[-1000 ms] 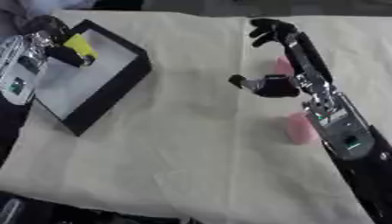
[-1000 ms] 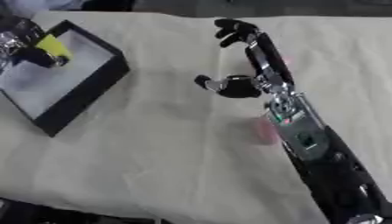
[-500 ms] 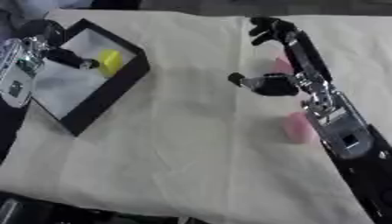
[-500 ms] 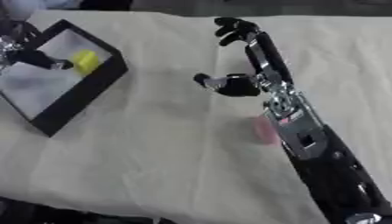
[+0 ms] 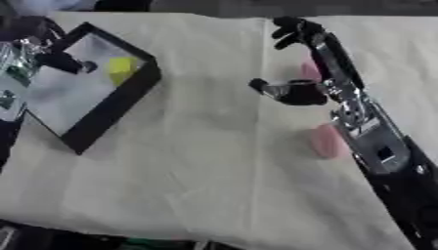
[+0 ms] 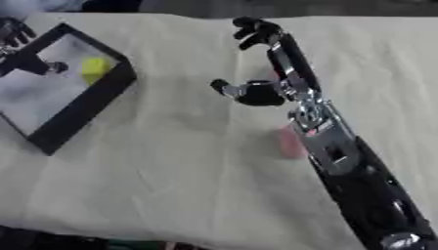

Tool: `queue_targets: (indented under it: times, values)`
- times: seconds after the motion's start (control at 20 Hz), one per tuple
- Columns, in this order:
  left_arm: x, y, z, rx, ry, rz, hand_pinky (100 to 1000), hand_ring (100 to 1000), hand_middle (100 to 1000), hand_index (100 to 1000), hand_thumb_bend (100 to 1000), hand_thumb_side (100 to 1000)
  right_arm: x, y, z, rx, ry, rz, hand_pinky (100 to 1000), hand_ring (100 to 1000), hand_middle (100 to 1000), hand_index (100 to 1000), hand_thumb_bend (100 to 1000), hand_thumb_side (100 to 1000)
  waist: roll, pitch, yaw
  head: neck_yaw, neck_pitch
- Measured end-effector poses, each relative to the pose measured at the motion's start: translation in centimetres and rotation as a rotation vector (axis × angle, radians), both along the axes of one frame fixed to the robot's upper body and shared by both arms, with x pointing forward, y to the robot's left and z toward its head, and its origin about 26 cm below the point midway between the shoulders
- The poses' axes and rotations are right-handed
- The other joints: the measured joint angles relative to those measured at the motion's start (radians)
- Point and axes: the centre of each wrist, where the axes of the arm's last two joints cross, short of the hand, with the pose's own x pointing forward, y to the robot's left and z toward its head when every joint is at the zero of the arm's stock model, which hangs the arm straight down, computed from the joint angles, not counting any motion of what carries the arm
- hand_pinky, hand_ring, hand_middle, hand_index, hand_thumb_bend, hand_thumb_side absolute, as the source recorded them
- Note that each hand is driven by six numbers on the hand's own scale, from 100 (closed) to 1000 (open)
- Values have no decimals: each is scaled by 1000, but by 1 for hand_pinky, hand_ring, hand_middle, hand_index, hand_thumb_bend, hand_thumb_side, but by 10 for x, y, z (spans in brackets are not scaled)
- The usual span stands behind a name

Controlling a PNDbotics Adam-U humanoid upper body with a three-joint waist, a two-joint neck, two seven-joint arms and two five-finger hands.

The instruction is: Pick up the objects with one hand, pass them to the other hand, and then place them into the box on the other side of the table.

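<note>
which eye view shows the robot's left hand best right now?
Left eye view: the left hand shows at the black box, by the yellow object. In the right eye view the picture's left edge cuts it to a few fingers.

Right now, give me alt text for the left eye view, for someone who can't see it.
A yellow object lies inside the black box at the table's left, with the robot's left hand over the box. The right hand, open and empty, stretches across the cream cloth, with two pink objects beside its arm.
</note>
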Motion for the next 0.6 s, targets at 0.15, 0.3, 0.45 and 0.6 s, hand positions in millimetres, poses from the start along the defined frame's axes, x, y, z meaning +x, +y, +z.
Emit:
queue_targets:
  times: [0.15, 0.3, 0.45, 0.6]
  values:
    - [-7, -5, 11, -77, -123, -29, 761, 700, 632, 735, 457, 381, 1, 2, 7, 3, -17, 2, 850, 671, 673, 838, 656, 100, 0, 0, 0, -29, 0]
    - [-14, -10, 18, -170, -239, -69, 753, 689, 638, 725, 428, 402, 3, 3, 15, 12, -38, 3, 851, 671, 673, 838, 656, 100, 0, 0, -2, -56, 0]
    - [-20, -13, 20, -259, -316, -100, 743, 669, 610, 710, 410, 404, 4, 2, 24, 27, -50, -2, 851, 670, 671, 837, 656, 100, 0, 0, -5, -80, 0]
    - [-25, -16, 21, -330, -367, -122, 739, 659, 599, 703, 396, 408, 6, 0, 33, 40, -55, -12, 850, 671, 672, 837, 657, 100, 0, 0, -6, -104, 0]
